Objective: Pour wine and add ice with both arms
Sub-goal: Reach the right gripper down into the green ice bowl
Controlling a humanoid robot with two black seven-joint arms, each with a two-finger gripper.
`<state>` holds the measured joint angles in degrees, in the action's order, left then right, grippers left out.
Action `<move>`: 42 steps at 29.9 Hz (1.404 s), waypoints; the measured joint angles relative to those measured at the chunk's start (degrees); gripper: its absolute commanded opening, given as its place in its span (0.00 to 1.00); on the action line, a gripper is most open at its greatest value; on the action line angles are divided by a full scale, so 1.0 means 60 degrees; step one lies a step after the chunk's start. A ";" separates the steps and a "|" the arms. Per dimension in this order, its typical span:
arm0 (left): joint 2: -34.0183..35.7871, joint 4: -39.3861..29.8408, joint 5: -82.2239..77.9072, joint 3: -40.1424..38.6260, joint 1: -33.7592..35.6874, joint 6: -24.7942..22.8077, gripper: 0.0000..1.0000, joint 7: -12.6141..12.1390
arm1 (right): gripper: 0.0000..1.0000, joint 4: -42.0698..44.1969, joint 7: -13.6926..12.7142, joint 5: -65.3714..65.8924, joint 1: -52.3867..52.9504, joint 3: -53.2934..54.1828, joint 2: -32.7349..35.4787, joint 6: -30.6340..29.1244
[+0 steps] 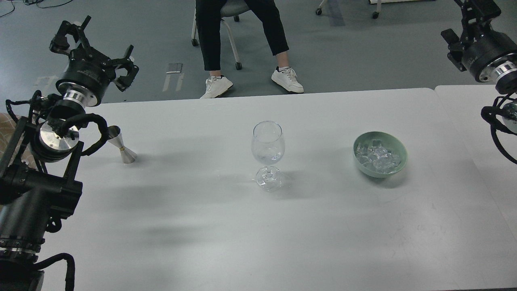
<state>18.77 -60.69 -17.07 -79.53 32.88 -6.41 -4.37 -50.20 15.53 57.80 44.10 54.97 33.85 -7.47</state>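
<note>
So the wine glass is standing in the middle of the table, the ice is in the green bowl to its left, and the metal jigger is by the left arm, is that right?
Not quite. The head view shows the green bowl holding the ice to the right of the wine glass, not its left. The rest holds: the glass stands upright mid-table, and the metal jigger sits beside the left arm.

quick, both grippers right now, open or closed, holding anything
Left gripper: open, fingers spread, holding nothing.
Right gripper: partly cut off by the picture's edge; open, nothing visible in it.
</note>
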 measured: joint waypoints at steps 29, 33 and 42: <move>0.0103 0.0753 -0.0672 0.0202 -0.0068 -0.0542 0.96 -0.0187 | 0.79 -0.1206 0.0268 0.6295 0.1065 -0.6660 0.0844 0.0411; -0.0007 0.0699 -0.0672 0.0194 -0.0110 -0.0542 0.96 -0.0186 | 0.76 -0.1836 0.0268 0.6304 0.0768 -0.6691 0.0975 0.0493; -0.0078 0.0683 -0.0660 0.0174 -0.0146 -0.0530 0.97 -0.0167 | 0.56 -0.2129 0.0158 0.7030 0.0402 -0.6742 0.1084 0.0530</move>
<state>18.30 -56.60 -21.03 -78.49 32.00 -9.59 -5.37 -62.97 16.48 99.98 46.51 14.52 40.36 -4.28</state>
